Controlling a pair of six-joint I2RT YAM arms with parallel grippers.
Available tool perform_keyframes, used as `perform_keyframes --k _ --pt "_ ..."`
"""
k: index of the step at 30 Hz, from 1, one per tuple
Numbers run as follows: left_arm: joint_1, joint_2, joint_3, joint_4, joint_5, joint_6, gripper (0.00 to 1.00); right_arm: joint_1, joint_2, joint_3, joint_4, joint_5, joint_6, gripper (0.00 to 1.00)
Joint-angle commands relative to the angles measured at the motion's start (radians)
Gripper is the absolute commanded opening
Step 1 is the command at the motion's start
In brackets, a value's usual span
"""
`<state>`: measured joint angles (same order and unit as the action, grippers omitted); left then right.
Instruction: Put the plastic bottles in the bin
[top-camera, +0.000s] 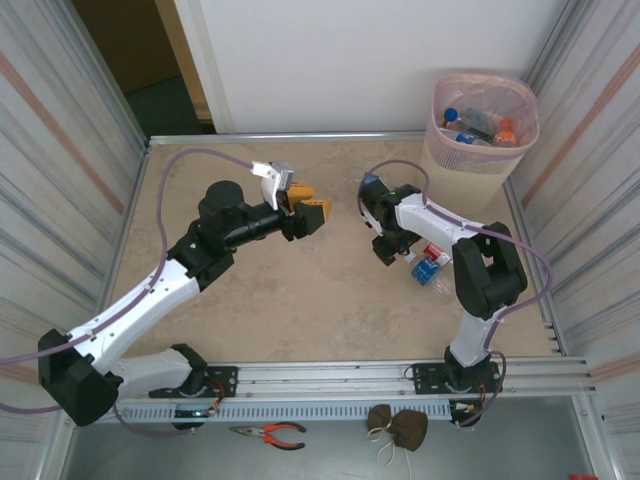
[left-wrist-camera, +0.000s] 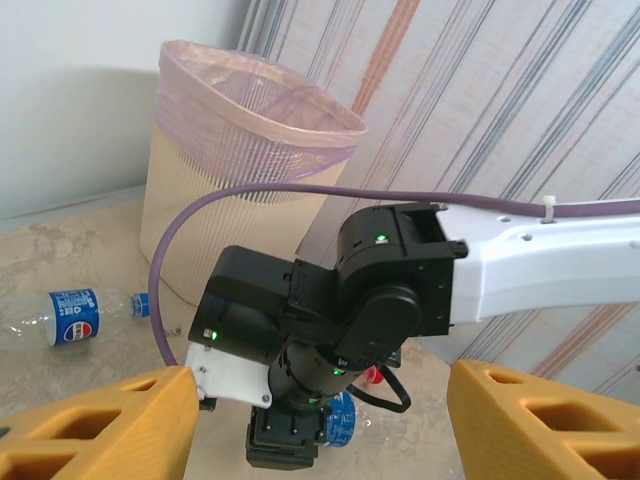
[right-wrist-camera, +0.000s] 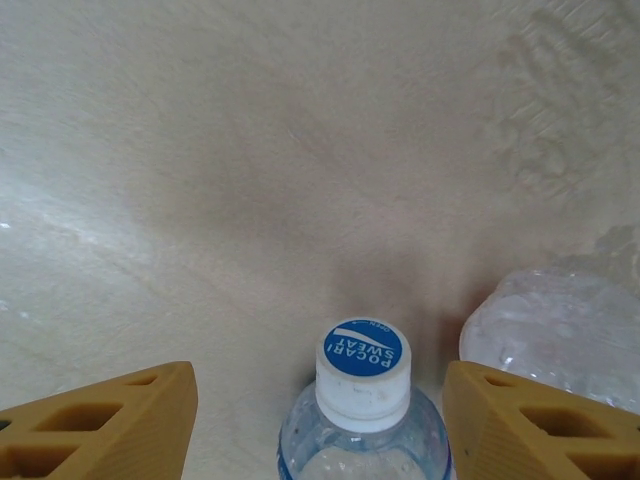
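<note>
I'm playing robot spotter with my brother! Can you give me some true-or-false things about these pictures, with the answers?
1. The bin has bottles inside. True.
2. The left end effector holds a bottle. False: it is open and empty.
3. A bottle with a blue-topped cap sits between the fingers of the right end effector. True.
4. The pliers lie in the bin. False: they lie in front of the rail.

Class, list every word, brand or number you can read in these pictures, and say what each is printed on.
"POCARI SWEAT": blue cap of the middle bottle, right wrist view, reading upside down.
Blue label on the lying bottle, left wrist view: "pepsi".
Bottles in the bin: labels too small to read.
</note>
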<state>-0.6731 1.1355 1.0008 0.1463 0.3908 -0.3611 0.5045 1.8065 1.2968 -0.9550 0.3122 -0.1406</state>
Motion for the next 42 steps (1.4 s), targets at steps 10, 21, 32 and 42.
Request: perform_keyframes --k 10,21,32,42 --pt "0.011 -0.031 -0.03 0.015 -0.026 -0.022 0.67 -0.024 0.091 -0.048 0.006 0.084 0.007 0.56" --pt "0.016 -0.052 -0.049 0.021 -0.036 -0.028 0.67 -0.029 0.09 -0.054 0.018 0.09 -0.001 0.45" --pt "0.02 -0.083 -0.073 0.021 -0.047 -0.034 0.67 -0.014 0.063 -0.046 0.004 0.093 0.001 0.32" --pt "0.021 -0.102 -0.087 0.021 -0.052 -0.04 0.67 -0.011 -0.059 0.019 -0.028 -0.058 0.036 0.26"
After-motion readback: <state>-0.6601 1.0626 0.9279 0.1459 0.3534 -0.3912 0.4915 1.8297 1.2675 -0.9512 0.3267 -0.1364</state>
